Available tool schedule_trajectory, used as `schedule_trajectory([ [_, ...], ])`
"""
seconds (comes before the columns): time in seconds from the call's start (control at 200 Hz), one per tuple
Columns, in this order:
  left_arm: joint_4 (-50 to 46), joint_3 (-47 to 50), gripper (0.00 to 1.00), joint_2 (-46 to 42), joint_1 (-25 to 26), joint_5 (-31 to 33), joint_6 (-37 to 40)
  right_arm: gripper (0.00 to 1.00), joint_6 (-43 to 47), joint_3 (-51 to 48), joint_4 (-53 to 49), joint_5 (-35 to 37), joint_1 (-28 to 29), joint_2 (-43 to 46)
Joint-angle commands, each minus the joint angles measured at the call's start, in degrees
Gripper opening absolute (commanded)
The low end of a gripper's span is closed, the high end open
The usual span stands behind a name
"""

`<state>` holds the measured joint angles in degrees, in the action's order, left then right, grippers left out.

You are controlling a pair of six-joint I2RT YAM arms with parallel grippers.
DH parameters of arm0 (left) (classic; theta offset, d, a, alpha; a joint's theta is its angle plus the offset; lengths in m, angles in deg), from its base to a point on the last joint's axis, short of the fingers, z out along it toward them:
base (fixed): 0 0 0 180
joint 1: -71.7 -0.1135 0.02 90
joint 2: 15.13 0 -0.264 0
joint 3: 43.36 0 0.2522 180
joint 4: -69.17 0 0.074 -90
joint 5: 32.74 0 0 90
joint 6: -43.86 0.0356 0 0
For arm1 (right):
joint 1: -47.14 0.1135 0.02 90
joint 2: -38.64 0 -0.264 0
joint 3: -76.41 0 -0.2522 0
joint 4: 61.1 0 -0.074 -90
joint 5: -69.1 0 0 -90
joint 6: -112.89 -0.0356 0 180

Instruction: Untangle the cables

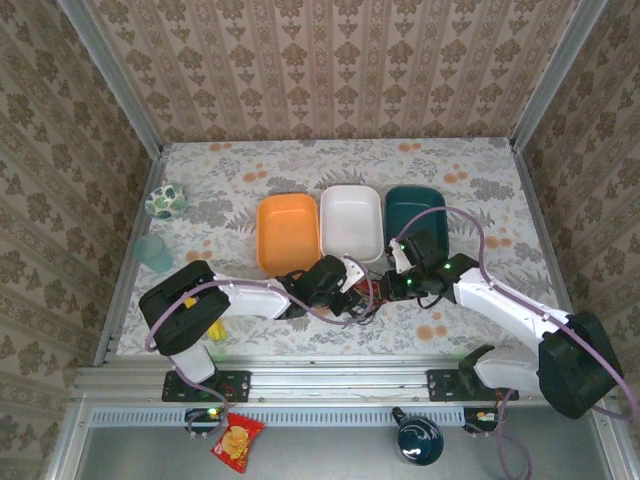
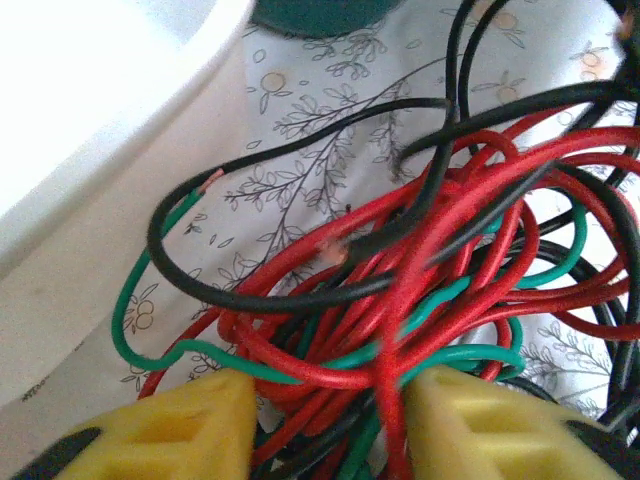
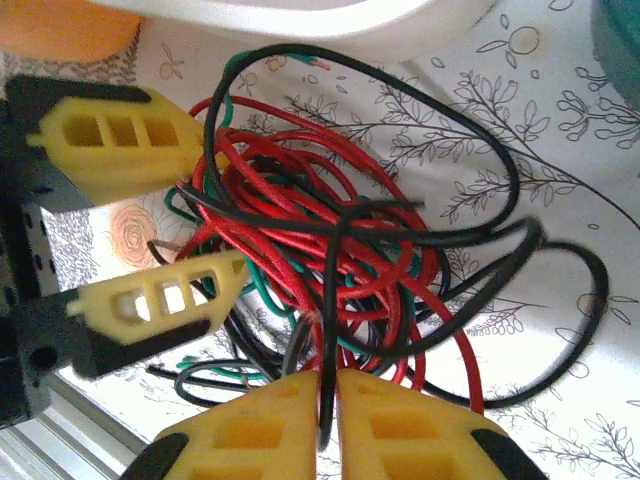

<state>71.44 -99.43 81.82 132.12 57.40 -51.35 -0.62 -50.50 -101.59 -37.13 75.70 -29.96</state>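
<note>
The cables (image 1: 368, 300) lie in one tangled heap on the flowered table, in front of the white tub. My left gripper (image 2: 325, 420) is down on the heap, and its yellow fingers (image 2: 170, 430) press from both sides on a bundle of red cable (image 2: 300, 365), green cable (image 2: 117, 315) and black cable (image 2: 279, 300). In the right wrist view the left gripper (image 3: 228, 208) enters from the left. My right gripper (image 3: 328, 395) is shut on a single strand of the black cable (image 3: 330, 300), which rises into loops of black. Seen from above, the two grippers meet over the heap, left (image 1: 350, 295) and right (image 1: 392, 287).
Three tubs stand in a row just behind the heap: orange (image 1: 288, 232), white (image 1: 352, 222) and dark teal (image 1: 415, 215). A patterned ball (image 1: 165, 201) and a pale green cup (image 1: 153, 252) sit at the left edge. The metal rail (image 1: 320, 380) borders the near side.
</note>
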Motion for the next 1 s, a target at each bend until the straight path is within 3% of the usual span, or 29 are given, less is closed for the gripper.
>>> schedule_trajectory([
  [0.0, -7.7, 0.9, 0.21, 3.3, -0.1, 2.2, 1.0, 0.17, -1.4, -1.3, 1.5, -2.5, -0.9, 1.1],
  [0.195, -7.7, 1.0, 0.0, 3.2, -0.1, 2.0, 1.1, 0.22, -1.2, -0.2, 2.7, -3.1, -1.1, -0.8],
  [0.365, -7.6, 1.5, 0.0, 2.7, -0.1, 2.1, 1.1, 0.23, -0.8, 0.8, 3.7, -6.4, -1.1, -2.5],
  [0.75, -7.4, 2.3, 0.0, 2.1, 0.0, 2.6, 0.9, 0.2, -1.4, 0.2, 4.8, -3.5, -1.1, -4.1],
  [0.995, -7.9, 2.6, 0.0, 2.0, 0.0, 3.8, 0.1, 0.08, -2.8, -0.5, 4.2, 2.7, -1.9, 2.0],
])
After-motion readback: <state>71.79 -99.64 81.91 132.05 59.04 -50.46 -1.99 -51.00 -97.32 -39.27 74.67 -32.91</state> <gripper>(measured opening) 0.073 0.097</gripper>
